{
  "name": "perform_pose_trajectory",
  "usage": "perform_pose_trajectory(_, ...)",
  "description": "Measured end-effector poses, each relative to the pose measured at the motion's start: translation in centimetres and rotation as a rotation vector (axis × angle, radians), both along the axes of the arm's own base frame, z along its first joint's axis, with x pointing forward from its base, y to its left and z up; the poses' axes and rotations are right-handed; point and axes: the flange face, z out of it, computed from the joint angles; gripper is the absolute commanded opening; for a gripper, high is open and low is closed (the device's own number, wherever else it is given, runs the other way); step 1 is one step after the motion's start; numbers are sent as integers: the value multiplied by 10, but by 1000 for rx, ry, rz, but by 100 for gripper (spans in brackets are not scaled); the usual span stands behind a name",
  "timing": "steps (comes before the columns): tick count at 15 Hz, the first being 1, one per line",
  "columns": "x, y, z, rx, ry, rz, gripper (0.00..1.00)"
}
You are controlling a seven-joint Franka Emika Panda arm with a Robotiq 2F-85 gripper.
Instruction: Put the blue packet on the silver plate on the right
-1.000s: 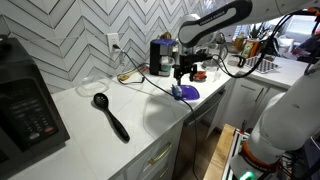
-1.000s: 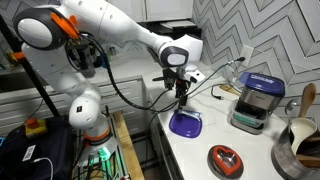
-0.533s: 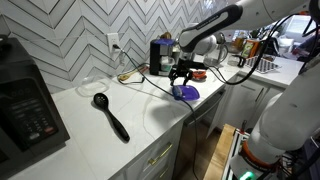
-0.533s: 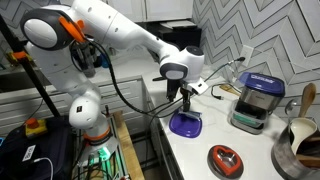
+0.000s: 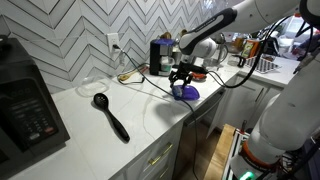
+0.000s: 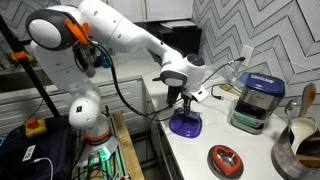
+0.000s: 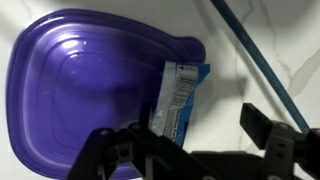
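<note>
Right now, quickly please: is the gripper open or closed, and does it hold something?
Gripper: open, gripping nothing; the blue packet lies on the purple plastic plate, in line between the spread fingers.

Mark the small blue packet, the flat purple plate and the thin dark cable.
small blue packet (image 7: pixel 180 100): wrist view, middle of its printed face.
flat purple plate (image 7: pixel 80 80): wrist view, bare centre.
thin dark cable (image 7: pixel 255 58): wrist view, its middle stretch.

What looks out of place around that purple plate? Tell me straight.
The blue packet lies askew at the rim of the purple plate, one corner poking past it. The plate itself sits close to the edge of the counter. Nothing looks spilled or damaged.
</note>
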Motion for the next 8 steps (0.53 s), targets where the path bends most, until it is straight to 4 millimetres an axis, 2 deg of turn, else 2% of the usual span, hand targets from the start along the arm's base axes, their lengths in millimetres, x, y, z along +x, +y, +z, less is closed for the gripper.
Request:
perform_pose_trajectory(1,0,0,-2,7,-2,-2,63)
perform_pose_trajectory(3,1,0,-6,19,-6,-8,58)
perform_pose_trajectory(8,4,-2,-15,33,-17,-20,12)
